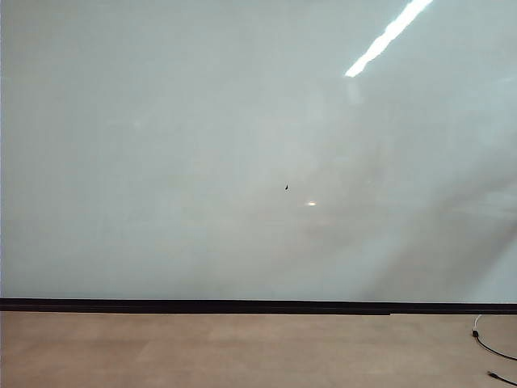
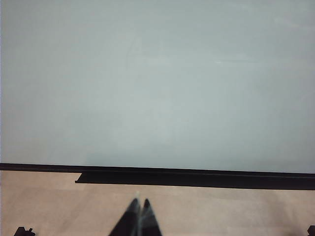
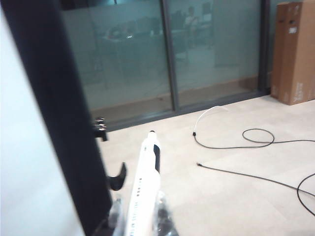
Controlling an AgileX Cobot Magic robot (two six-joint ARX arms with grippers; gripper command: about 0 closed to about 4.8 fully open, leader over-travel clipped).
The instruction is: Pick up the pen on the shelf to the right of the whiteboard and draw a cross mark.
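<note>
White plastic, the pen (image 3: 144, 189) looks light, stiff and slippery; our right tool (image 3: 140, 221) clenches its barrel, off the whiteboard's (image 1: 161, 145) right edge. Our left tool (image 2: 139, 216) rests closed, near the board.

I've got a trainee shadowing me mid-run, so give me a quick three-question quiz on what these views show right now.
1. True or false: the right gripper is shut on the pen.
2. Multiple choice: on the whiteboard, the exterior view shows A) a finished cross mark, B) only a tiny black speck, C) a drawn circle.
3. Fill in: in its own wrist view, the left gripper hangs in front of the board with its fingers ____.

Key:
1. True; the white barrel sticks out from between its fingers in the right wrist view.
2. B; no cross is drawn yet.
3. Together, holding nothing.
</note>
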